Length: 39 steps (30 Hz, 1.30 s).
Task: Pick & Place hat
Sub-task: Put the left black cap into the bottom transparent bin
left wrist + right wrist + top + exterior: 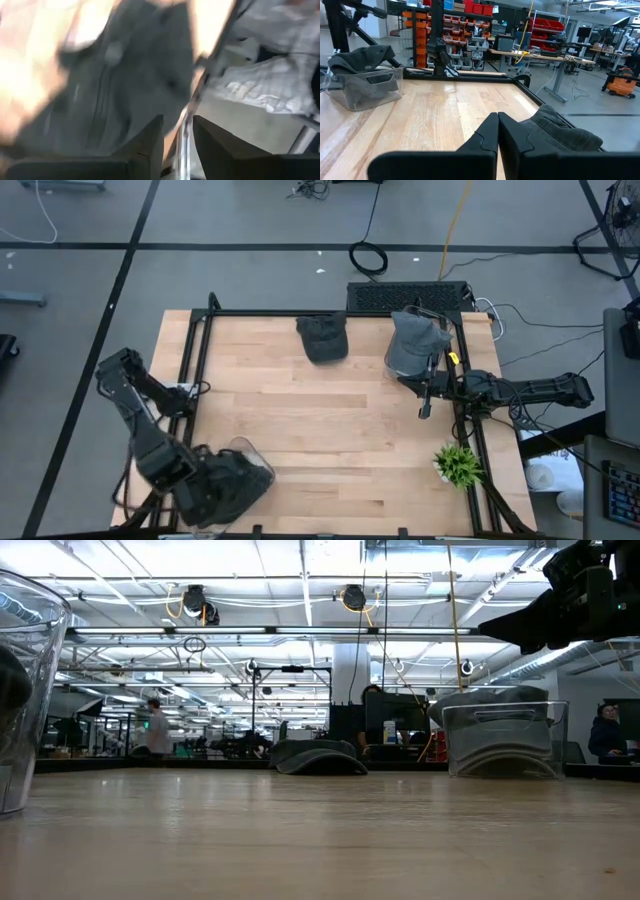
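Dark cloth of 1 hat point(232, 480) filled the clear bin point(250, 452) at the table's near-left corner, the left gripper point(176, 142) parted just above it: placing looked done. Next, retreat. Right gripper point(497, 131), clenched, waited beside the far bin point(408, 360).

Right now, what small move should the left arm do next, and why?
Probably open the left pincer a bit wider and lift away: its fingers stand slightly apart, and the dark hat already lies in the clear bin at the table's near left corner.
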Each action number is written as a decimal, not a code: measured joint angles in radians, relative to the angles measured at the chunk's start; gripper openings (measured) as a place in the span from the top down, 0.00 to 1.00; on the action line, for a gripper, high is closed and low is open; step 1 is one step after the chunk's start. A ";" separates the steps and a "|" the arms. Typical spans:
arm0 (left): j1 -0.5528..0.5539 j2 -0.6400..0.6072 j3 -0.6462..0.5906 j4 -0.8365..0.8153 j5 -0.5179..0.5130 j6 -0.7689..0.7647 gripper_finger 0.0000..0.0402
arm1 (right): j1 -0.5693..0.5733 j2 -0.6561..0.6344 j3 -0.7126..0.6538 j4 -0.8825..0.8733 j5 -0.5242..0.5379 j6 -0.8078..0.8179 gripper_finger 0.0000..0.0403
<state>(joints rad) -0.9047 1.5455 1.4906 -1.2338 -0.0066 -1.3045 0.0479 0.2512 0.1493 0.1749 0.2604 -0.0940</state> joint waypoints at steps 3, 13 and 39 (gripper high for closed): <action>-0.054 0.000 -0.020 0.003 0.010 -0.187 0.76 | 0.000 0.000 0.000 0.000 0.000 0.000 1.00; -0.133 0.004 -0.221 0.132 0.064 -0.540 0.97 | 0.000 0.000 0.000 0.000 0.000 0.000 1.00; -0.059 0.004 -0.411 0.197 -0.060 -0.216 0.98 | 0.000 0.000 0.000 0.000 0.000 0.000 1.00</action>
<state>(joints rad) -0.9642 1.5494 1.0798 -1.0370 -0.0667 -1.5204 0.0479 0.2512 0.1493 0.1749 0.2604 -0.0940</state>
